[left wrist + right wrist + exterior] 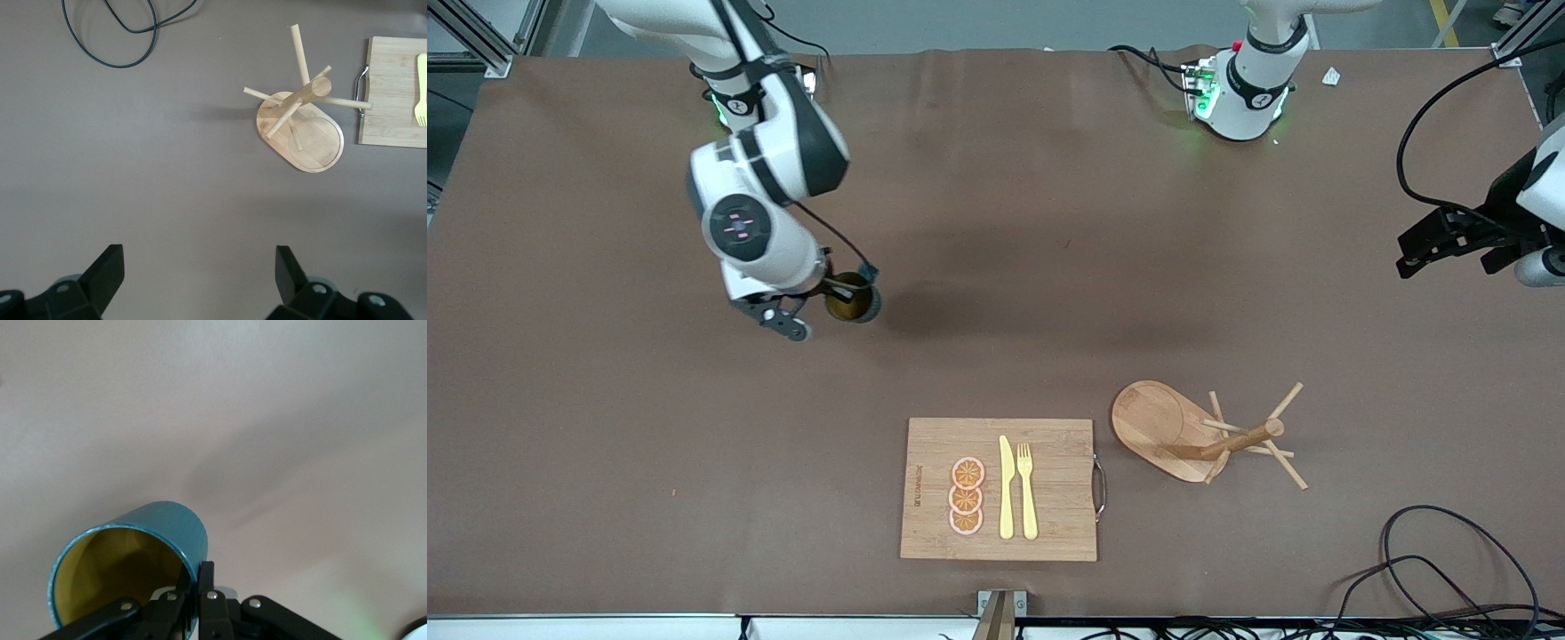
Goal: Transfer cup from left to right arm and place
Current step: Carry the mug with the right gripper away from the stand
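bare table (996, 267) mid-span, wooden board (1049, 533) and peg rack (1209, 431) crowding the camera-side edge

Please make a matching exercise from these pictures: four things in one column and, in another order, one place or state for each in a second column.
1. cup
2. left gripper
3. knife
4. mug tree

A. on the cutting board, beside the fork
B. clamped by its rim in the right gripper
C. open and empty
D. on the table, beside the board's metal handle

Pairs: 1-B, 2-C, 3-A, 4-D
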Available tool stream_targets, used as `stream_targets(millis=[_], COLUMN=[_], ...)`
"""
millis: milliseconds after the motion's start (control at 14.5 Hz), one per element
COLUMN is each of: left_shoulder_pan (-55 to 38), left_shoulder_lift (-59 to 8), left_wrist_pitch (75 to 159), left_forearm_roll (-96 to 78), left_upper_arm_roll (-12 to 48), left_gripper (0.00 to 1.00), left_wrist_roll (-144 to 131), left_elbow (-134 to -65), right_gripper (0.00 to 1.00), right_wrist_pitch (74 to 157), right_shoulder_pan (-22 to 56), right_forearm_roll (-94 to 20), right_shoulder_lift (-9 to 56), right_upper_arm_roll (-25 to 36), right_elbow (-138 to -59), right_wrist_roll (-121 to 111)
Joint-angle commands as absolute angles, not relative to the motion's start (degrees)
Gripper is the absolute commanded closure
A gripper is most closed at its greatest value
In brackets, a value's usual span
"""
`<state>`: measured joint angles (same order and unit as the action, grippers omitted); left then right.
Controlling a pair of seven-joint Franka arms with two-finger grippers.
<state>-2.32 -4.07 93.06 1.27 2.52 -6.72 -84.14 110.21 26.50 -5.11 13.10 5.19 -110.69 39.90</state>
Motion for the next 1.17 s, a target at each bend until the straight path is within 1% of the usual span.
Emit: stream_targets(millis=[0,206,412,756,1100], left_shoulder_pan=[-1.7,-2.0,-2.1,-2.4,-1.9], left_shoulder_lift=[-3.9,-3.9,-4.1,-4.4,-3.8], left_wrist_pitch=[92.3,92.3,92.4,92.4,92.3], left_forearm_roll=[0.1,0.0,0.0,-0.3,-1.6], left_upper_arm_roll=[2.2,2.5,2.6,3.3,4.1], left_gripper=[0.00,0.00,0.00,0.00,0.00], left_wrist_roll=[-5.9,-6.9,-6.0,-6.4,-6.8], left_elbow=[-84.1,-84.3,-84.2,-84.2,-84.0], right_gripper=[1.00,1.00,1.00,1.00,1.00], right_wrist_pitch=[108.5,108.6,110.7,119.3,125.8], right_shoulder_pan=[19.4,12.4,7.0,0.0,-4.3], right_forearm_roll=[-5.5,-4.6,-0.5,1.2,1.2], right_shoulder_lift=[9.7,9.6,9.8,10.9,14.5], right_upper_arm_roll=[4.4,4.5,4.5,4.5,4.4], right_elbow=[-113.2,-113.5,-113.4,-113.5,-114.1], right_wrist_roll=[17.4,-3.6,-21.1,-50.1,-68.7])
